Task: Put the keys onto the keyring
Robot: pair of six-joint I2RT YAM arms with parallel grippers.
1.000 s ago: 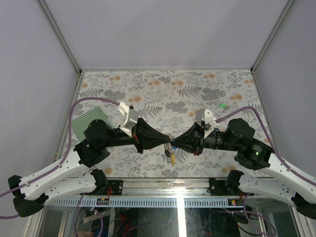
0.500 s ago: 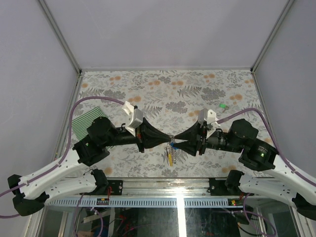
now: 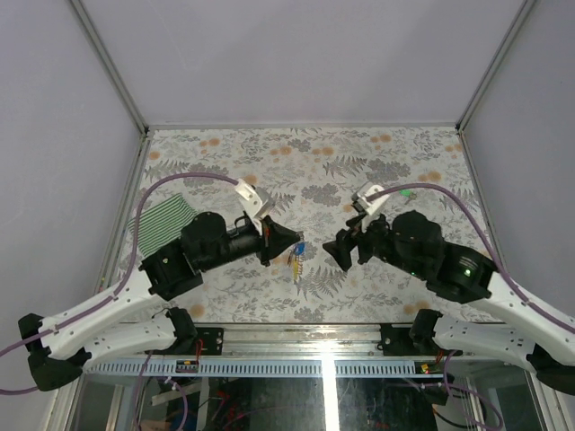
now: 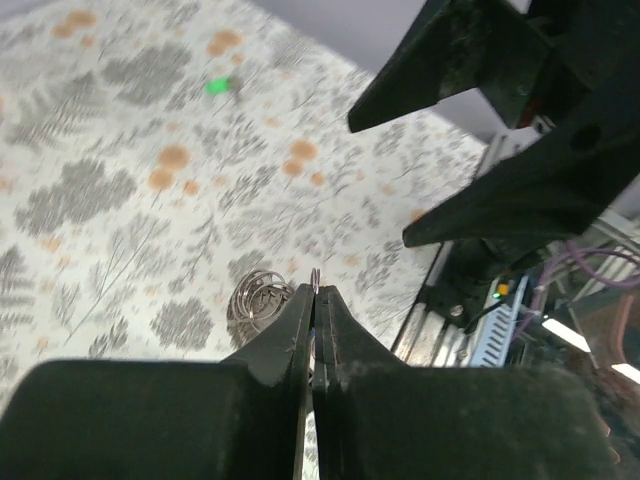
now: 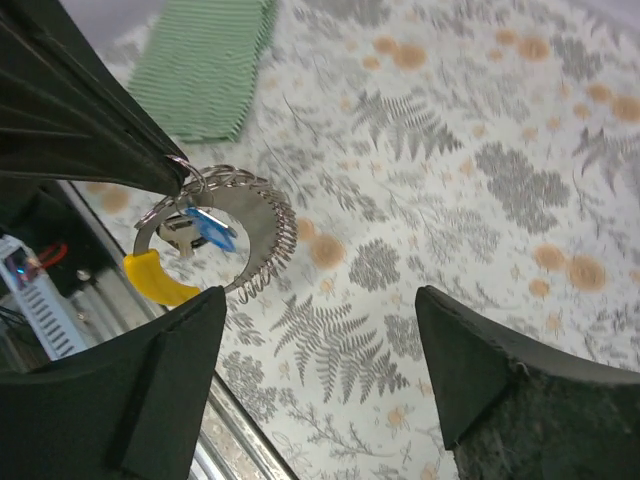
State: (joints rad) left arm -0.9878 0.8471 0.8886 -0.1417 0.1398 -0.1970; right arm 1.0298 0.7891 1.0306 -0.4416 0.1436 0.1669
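Observation:
My left gripper (image 3: 295, 241) is shut on a small ring (image 4: 316, 279) at the top of the keyring (image 5: 262, 238). The keyring is a silvery coiled loop with a yellow tag (image 5: 160, 281), and it hangs above the table. The blue key (image 5: 209, 226) dangles inside the loop, just under the left fingertips (image 5: 150, 162). My right gripper (image 5: 320, 340) is open and empty, a short way right of the keyring and not touching it. The green key (image 4: 216, 86) lies on the table at the far right, behind the right arm.
A green-and-white striped cloth (image 3: 162, 220) lies at the table's left edge. The floral table cover (image 3: 305, 171) stretches behind both arms. A metal rail (image 3: 323, 334) runs along the near edge.
The right gripper has opened and drawn back to the right. The left gripper has swung left and turned, and the keyring with the blue key now hangs from it alone.

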